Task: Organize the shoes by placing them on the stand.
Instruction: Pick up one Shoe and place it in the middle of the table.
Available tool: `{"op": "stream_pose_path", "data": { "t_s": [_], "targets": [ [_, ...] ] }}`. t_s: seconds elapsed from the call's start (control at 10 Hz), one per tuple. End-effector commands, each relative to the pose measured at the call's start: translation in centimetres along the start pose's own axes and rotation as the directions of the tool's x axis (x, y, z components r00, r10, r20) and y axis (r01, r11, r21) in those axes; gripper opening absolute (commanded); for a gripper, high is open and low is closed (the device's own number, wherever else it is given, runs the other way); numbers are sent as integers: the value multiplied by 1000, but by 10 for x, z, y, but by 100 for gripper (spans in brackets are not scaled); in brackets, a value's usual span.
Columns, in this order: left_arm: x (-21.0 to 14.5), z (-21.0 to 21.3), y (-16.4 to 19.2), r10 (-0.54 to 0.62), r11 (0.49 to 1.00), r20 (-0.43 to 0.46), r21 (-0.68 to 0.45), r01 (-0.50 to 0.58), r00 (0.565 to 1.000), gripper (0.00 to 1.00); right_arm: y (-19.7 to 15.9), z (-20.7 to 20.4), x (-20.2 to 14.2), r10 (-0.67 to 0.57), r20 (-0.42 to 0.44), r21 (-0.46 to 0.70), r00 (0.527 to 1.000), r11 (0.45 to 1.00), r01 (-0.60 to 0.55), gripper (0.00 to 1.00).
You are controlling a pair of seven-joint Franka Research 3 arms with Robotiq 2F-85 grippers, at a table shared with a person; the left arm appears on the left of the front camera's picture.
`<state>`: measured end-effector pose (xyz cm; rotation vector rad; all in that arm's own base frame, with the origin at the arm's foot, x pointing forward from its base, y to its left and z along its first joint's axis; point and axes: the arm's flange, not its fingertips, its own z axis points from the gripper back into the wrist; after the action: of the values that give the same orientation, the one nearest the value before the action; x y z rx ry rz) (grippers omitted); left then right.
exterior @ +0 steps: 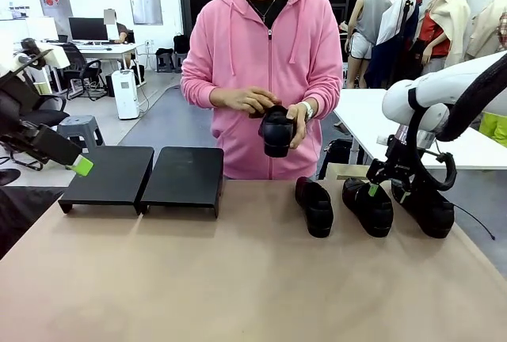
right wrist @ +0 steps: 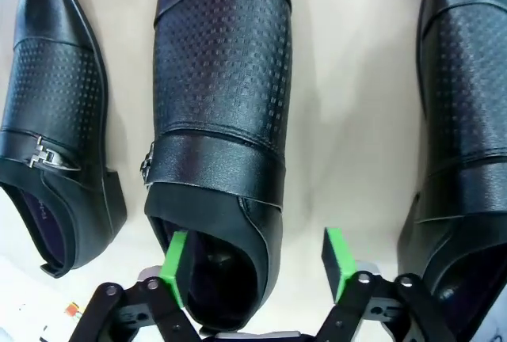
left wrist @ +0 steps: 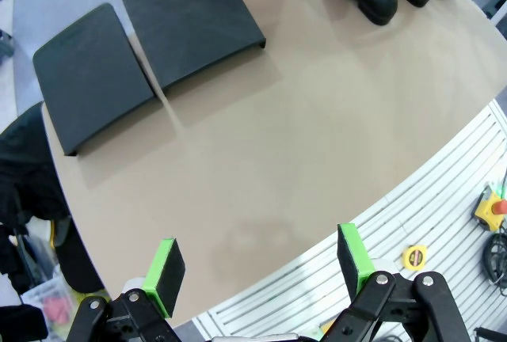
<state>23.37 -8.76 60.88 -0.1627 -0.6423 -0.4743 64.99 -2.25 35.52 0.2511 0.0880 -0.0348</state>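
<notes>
Three black glossy shoes lie on the table's right half: one (exterior: 315, 206), a middle one (exterior: 368, 206) and one farthest right (exterior: 428, 209). A person in a pink hoodie holds another shoe (exterior: 277, 130) in both hands. My right gripper (exterior: 379, 185) is down on the middle shoe (right wrist: 222, 96); its jaws are apart, one finger (right wrist: 174, 259) inside the shoe's opening and the other outside its side wall, with a gap. The stand's two black platforms (exterior: 107, 176) (exterior: 184, 177) stand side by side at the far left. My left gripper (left wrist: 261, 267) hangs open over the table's left edge.
Bare tan tabletop (exterior: 238, 279) stretches between the stand and the shoes. In the left wrist view a white ribbed surface (left wrist: 412, 223) runs below the table edge. A second white table (exterior: 372, 112) stands behind at the right.
</notes>
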Motion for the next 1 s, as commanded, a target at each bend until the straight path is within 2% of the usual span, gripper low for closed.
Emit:
{"op": "stream_pose_path", "data": {
  "t_s": [0.0, 0.3, 0.6, 0.8, 0.9],
  "targets": [
    [-1, -1, 1, -8, 1000, 5, -11, 8, 1000, 100, 4, 3, 6, -2, -15, -7, 1000, 1000, 2, 0],
    [-1, -1, 1, -8, 1000, 5, -11, 8, 1000, 100, 5, -13, 7, -28, -33, -33, 999, 999, 27, 0],
    [-1, -1, 1, -8, 1000, 5, -11, 8, 1000, 100, 3, -12, 2, -42, -19, -49, 999, 998, 41, 0],
    [-1, -1, 1, -8, 1000, 5, -11, 8, 1000, 100, 7, 10, -11, -15, -16, -29, 1000, 999, 15, 0],
    [-1, -1, 1, -8, 1000, 5, -11, 8, 1000, 100, 14, 36, -31, -1, -4, -25, 1000, 1000, 1, 0]
  ]
}}
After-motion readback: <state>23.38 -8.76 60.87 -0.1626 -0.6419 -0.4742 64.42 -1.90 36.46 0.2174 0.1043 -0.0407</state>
